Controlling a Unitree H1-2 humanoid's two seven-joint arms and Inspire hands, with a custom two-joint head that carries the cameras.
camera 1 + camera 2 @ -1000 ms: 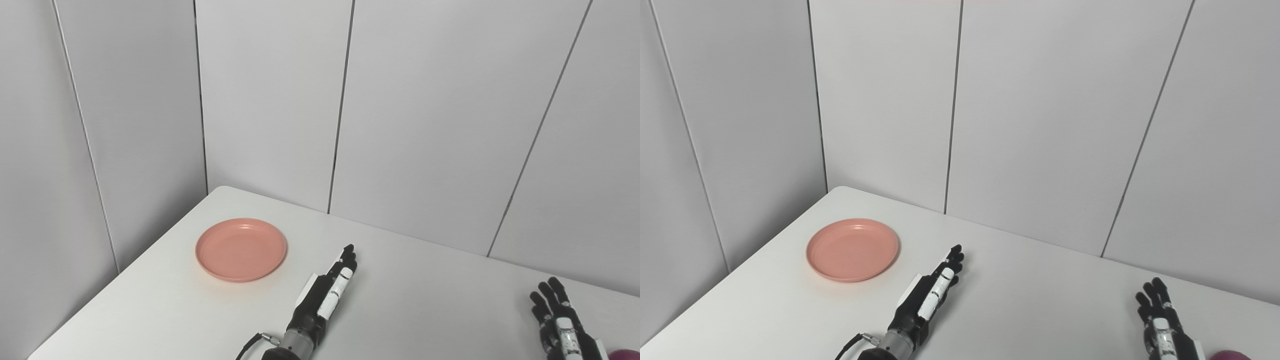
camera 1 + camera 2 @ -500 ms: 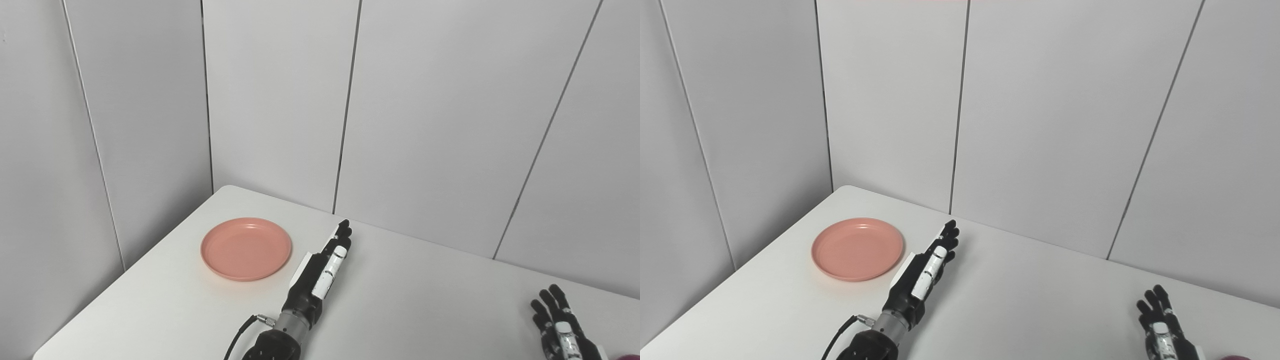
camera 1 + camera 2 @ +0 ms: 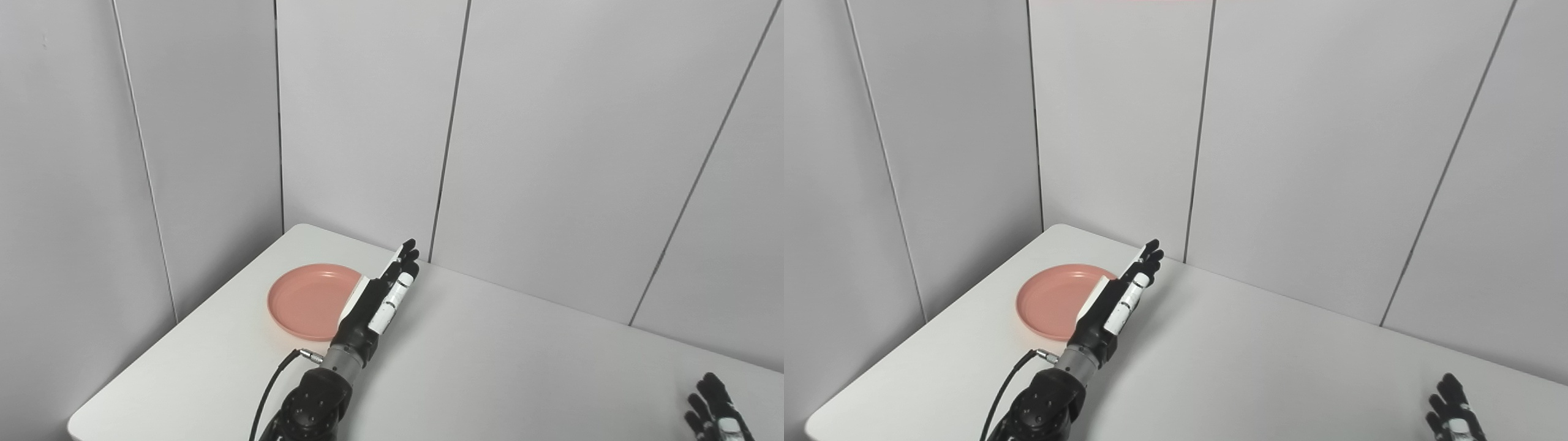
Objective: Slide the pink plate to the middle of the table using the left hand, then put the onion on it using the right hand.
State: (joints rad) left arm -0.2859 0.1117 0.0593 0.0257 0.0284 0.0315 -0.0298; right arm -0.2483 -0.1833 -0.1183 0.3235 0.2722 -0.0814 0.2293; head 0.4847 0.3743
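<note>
Plate (image 3: 309,298) is lying just left of left hand (image 3: 381,298), whose fingers (image 3: 405,262) are extending straight, grasping nothing. Right hand (image 3: 1453,411) fingers are spreading, empty, above surface (image 3: 502,367).

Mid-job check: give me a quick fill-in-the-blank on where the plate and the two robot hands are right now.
1. The pink plate lies near the table's far ____ corner.
2. The left robot hand holds ____, its fingers straight.
3. That robot hand reaches along the plate's ____ side.
4. The right robot hand sits at the picture's bottom ____ corner.

Missing words: left; nothing; right; right
</note>
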